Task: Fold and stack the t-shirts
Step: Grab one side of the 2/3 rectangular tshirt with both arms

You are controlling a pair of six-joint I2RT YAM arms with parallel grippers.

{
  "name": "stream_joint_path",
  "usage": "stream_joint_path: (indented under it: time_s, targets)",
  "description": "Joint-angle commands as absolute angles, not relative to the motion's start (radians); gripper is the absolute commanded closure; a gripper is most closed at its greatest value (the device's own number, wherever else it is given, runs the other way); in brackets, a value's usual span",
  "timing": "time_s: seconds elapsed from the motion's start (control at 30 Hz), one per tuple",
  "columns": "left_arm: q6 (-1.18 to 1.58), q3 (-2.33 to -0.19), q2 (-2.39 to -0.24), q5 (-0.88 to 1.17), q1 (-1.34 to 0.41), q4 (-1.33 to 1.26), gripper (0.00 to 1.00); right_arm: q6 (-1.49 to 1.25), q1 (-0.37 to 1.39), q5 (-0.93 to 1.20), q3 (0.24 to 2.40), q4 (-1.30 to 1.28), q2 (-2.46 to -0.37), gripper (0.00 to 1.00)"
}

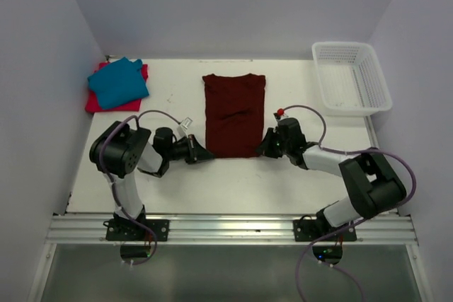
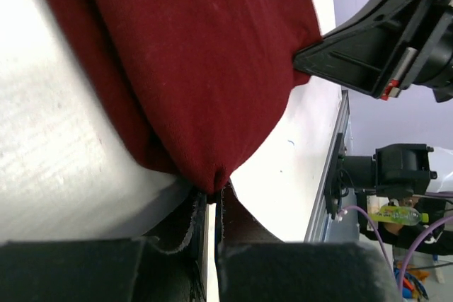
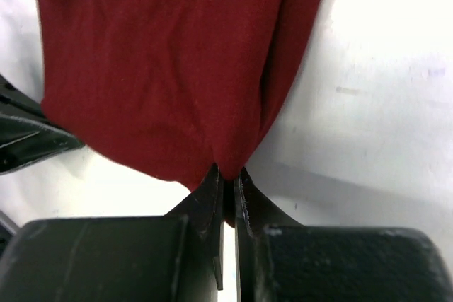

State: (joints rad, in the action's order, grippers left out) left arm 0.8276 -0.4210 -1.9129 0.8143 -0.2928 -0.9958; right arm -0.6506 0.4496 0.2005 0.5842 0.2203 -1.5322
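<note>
A dark maroon t-shirt lies flat in the middle of the table, folded into a long strip with its hem toward the arms. My left gripper is shut on its near left corner, the maroon t-shirt bunched between the fingertips. My right gripper is shut on the near right corner, where the maroon t-shirt is pinched into its jaws. A folded teal t-shirt rests on a red-pink t-shirt at the far left.
A white mesh basket stands at the far right corner. The right gripper's black body shows across the cloth in the left wrist view. The metal rail runs along the table's near edge.
</note>
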Motion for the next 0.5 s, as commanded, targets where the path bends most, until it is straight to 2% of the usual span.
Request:
stream_joint_path:
  time_s: [0.0,0.27,0.47]
  targets:
    - [0.782,-0.368,-1.824,0.784,-0.293,-0.89,1.0,-0.604,0.451,0.175,0.566,0.088,-1.408,1.0]
    - [0.657,-0.371,-1.397,0.697,-0.311,-0.407,1.0,-0.568,0.454,0.186,0.538,-0.13,-1.134,1.0]
    - [0.666,-0.452,-1.123,0.623,-0.396,-0.109,1.0,-0.571,0.456,0.215,0.506,-0.219,-1.054,1.0]
